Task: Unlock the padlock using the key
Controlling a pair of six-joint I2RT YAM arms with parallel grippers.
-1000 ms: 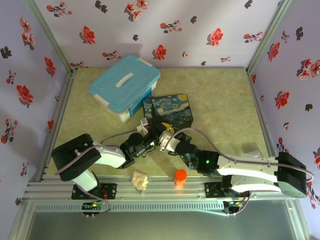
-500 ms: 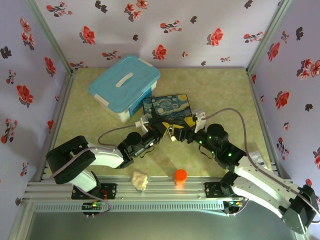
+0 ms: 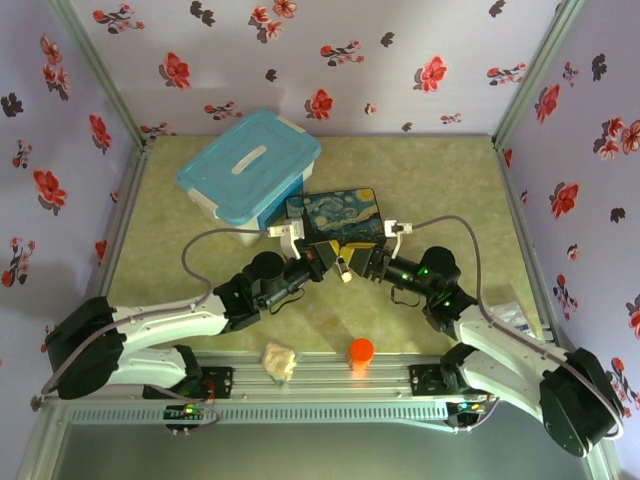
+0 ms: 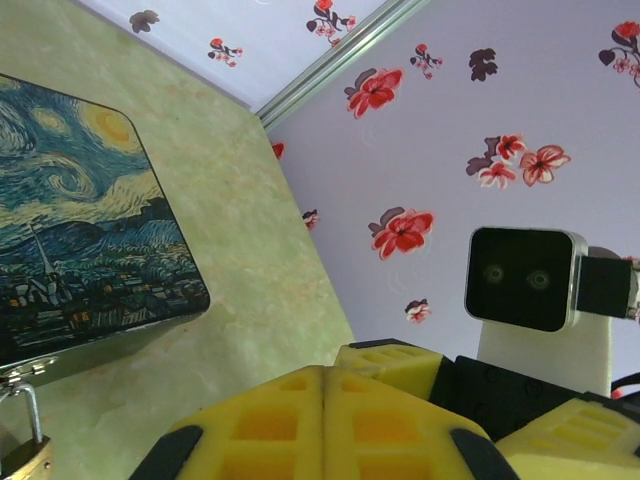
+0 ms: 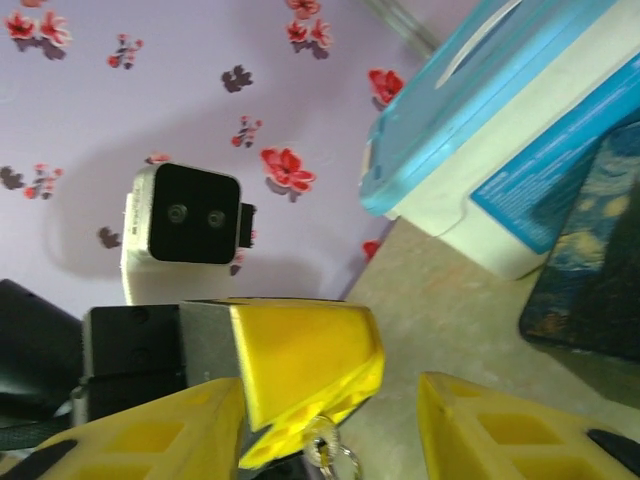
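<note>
1 padlock [image 4: 22, 458] beside left pincer [image 4: 322, 385]

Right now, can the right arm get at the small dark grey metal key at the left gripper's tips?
Probably yes. The right gripper is open and faces the shut left gripper, whose tips pinch the key; nothing stands between them.

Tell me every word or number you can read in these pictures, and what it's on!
No text here is clear enough to quote.
Blue label on the side of the lidded plastic box: pale print, too blurred to read.
Starry Night painted box: a painting only, no words visible.
</note>
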